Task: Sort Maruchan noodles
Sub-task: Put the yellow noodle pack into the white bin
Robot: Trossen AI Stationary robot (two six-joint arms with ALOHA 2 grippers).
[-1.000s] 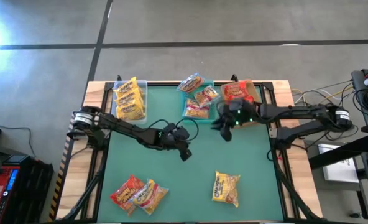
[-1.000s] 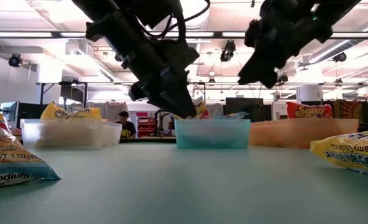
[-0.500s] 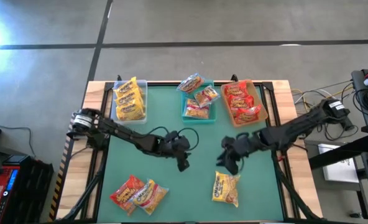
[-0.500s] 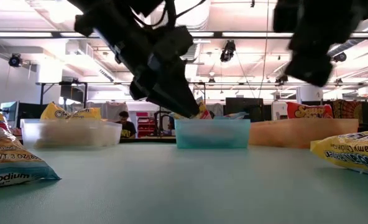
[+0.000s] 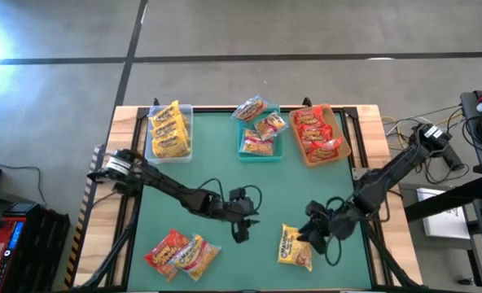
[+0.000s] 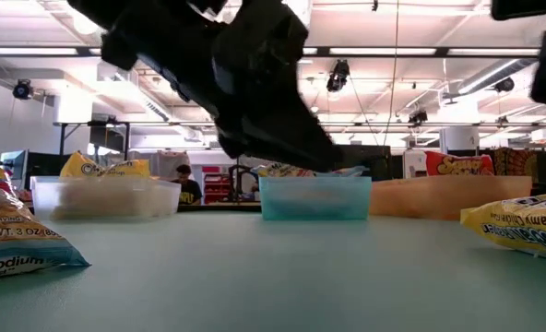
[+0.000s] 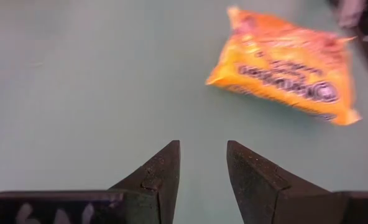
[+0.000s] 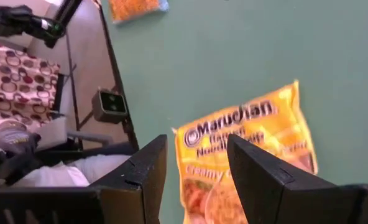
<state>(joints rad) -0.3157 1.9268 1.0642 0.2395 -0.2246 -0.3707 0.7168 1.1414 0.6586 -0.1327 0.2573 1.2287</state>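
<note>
A yellow Maruchan packet (image 5: 296, 246) lies flat near the table's near edge. My right gripper (image 5: 316, 229) hovers just over its far-right end, open; in the right wrist view the packet (image 8: 246, 146) shows between and past the fingers. My left gripper (image 5: 241, 228) is open over bare mat, left of that packet (image 7: 283, 71). A red packet (image 5: 166, 248) and another yellow packet (image 5: 197, 254) lie side by side near the near-left corner. The low view shows the yellow packet (image 6: 522, 226) at the right and a near-left packet (image 6: 5, 242) at the left.
Along the far edge stand a clear bin (image 5: 170, 130) of yellow packets, a teal bin (image 5: 260, 130) of multicoloured packets and a tan bin (image 5: 317, 134) of red packets. The green mat (image 5: 225, 175) between bins and grippers is bare. Cables lie off the table's right edge.
My right gripper has swung from over the tan bin toward the near edge and down, and now stands above the lone yellow packet. My left gripper has moved a little toward the near edge and lower. No packet on the mat has shifted.
</note>
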